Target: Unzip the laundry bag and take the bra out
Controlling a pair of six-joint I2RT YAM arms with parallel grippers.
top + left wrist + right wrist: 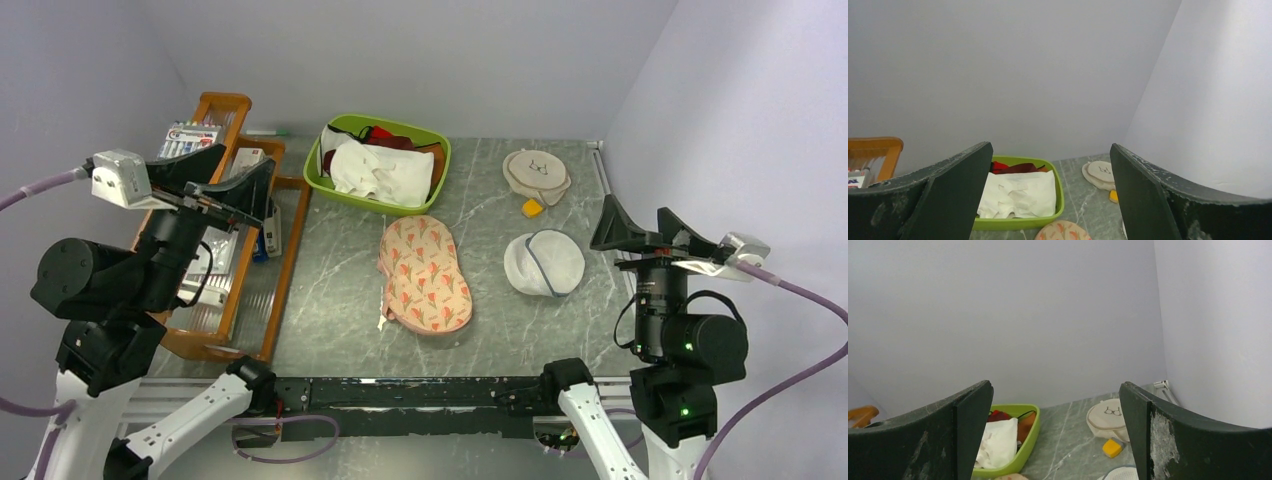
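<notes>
The laundry bag [425,275] is a peanut-shaped cream-peach pouch with a red-orange and green leaf print. It lies shut in the middle of the grey marble table. Only its far end shows in the left wrist view [1063,231]. The bra is hidden. My left gripper [248,158] hangs open above the wooden rack, well to the left of the pouch, and holds nothing [1051,150]. My right gripper [636,205] is open and empty at the table's right side, raised and apart from the pouch [1056,385].
A green bin [443,160] behind the pouch holds a white cloth [380,170] and a maroon garment [388,135]. At the back right lie a round cream pouch [537,172] and a small yellow block [532,208]. A white mesh bag [543,262] sits nearer. A wooden rack [285,270] stands on the left.
</notes>
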